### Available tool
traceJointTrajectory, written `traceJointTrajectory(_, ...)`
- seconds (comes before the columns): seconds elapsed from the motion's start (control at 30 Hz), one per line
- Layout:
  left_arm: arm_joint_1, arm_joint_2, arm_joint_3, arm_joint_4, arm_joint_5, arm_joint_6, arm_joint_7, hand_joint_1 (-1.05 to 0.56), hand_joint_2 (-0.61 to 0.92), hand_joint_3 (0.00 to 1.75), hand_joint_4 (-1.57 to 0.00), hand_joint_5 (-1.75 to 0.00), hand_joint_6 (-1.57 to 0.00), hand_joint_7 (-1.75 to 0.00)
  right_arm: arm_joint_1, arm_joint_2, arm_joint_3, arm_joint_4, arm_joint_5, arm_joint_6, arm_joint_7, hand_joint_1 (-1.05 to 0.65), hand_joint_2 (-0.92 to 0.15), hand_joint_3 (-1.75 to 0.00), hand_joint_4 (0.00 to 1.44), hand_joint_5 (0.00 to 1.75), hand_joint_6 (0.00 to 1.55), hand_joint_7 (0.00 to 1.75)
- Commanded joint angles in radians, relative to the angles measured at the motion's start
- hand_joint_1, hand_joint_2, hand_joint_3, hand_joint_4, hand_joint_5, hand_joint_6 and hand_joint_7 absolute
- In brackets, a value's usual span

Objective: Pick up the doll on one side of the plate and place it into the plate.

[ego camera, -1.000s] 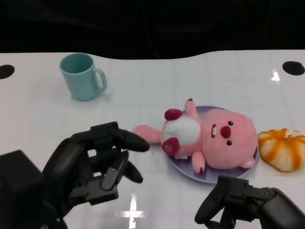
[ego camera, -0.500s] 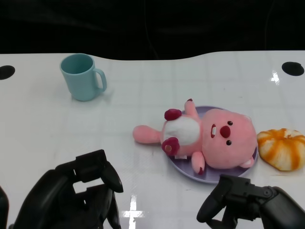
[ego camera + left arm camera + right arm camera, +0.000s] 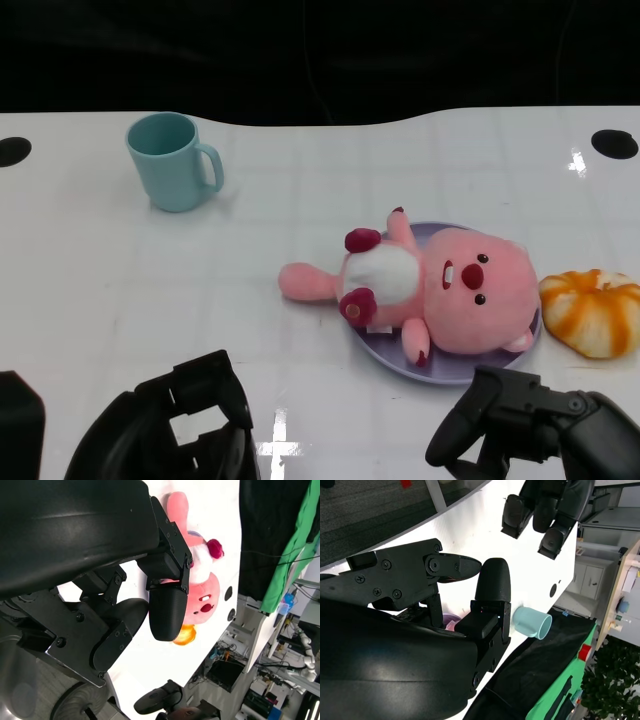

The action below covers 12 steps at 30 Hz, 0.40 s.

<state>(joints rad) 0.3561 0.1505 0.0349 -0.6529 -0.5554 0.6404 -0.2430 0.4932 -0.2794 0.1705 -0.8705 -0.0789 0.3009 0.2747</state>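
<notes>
A pink plush doll (image 3: 440,290) lies on its back on the purple plate (image 3: 452,374), with one limb reaching off the plate's left rim onto the table. The left wrist view also shows the doll (image 3: 205,587) beyond my fingers. My left hand (image 3: 170,430) sits low at the near left edge, well apart from the doll, holding nothing, its fingers bent and closed. My right hand (image 3: 530,430) rests at the near right, just in front of the plate, empty, fingers bent but apart. The right wrist view shows my left hand (image 3: 545,510) across the table.
A teal mug (image 3: 172,160) stands at the back left, handle to the right. An orange and white striped pumpkin-like toy (image 3: 592,312) lies right of the plate, almost touching it. Black round marks (image 3: 614,142) sit at the table's far corners. The table's far edge meets a dark backdrop.
My left hand has drawn back from beside the doll's outstretched limb toward the near edge and sunk lower in view. The right hand shifted slightly to the right. Doll and plate stayed put.
</notes>
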Motion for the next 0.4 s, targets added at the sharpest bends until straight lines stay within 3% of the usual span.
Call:
traceJointTrajectory(0.03, -0.011, 0.012, 0.001, 0.012, -0.006, 0.013, 0.009, -0.13, 0.33, 1.56, -0.91, -1.75, -0.75, -1.7, 0.007, -0.014, -0.012, 0.006, 0.007, -0.017, 0.007, -0.26, -0.92, -0.35, 0.68, 1.58, 0.61, 1.29)
traceJointTrajectory(0.4, -0.02, 0.018, -0.009, 0.022, 0.001, 0.016, 0.009, -0.16, 0.28, 1.57, -0.92, -1.75, -0.78, -1.68, 0.004, -0.012, -0.017, 0.009, 0.013, -0.013, 0.015, -0.24, -0.92, -0.35, 0.66, 1.59, 0.59, 1.3)
